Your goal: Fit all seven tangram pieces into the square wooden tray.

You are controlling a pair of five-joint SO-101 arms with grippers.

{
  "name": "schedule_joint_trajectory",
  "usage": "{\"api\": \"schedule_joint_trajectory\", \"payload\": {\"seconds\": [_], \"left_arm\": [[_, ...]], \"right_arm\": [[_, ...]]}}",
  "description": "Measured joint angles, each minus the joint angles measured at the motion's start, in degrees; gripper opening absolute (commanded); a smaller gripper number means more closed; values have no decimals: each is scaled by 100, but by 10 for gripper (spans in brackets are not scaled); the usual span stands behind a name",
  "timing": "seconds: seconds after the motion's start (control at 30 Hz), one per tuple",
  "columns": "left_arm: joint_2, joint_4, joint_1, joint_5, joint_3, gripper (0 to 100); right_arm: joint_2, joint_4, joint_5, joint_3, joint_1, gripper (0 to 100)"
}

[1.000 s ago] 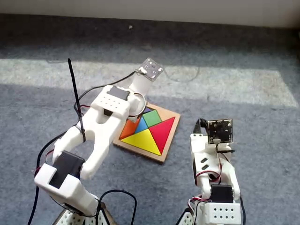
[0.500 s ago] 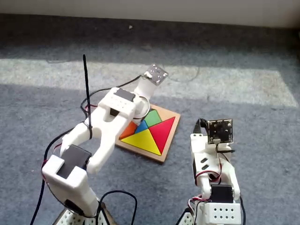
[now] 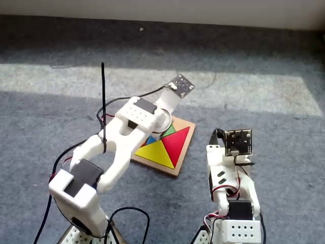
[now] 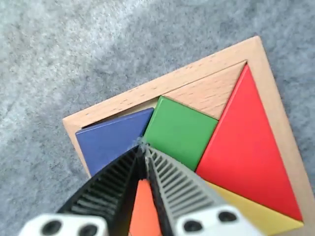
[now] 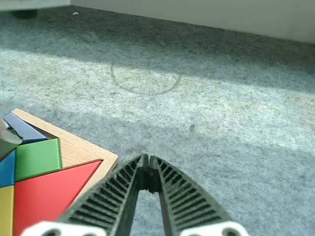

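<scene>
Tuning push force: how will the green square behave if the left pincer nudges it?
Probably stiff: the green square looks like a flat rigid slab. It likely slides rather than tips or rolls, since it lies flat in the tray. Little travel, I'd guess: the blue piece and red triangle flank it, and the shut left pincer sits at its corner.

Soft daylight, bright sunlit band across the far carpet (image 3: 254, 89), nearer ground in shade

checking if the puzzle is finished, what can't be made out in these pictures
High view: the left arm covers much of the tray, hiding pieces there.
Left wrist view: the fingers hide most of the orange piece; the wood-coloured triangle may be a piece or bare floor.
Right wrist view: the tray is cut off by the edge.
</scene>
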Motion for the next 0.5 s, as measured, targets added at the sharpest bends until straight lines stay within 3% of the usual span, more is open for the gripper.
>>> {"api": "schedule_joint_trajectory", "payload": {"seconds": [0.3, 0.5], "left_arm": [[-932, 18, -844, 141, 299, 7], [-589, -9, -888, 141, 334, 7]], "right_arm": [[0, 0, 0, 0, 0, 20], [0, 0, 0, 0, 0, 20]]}}
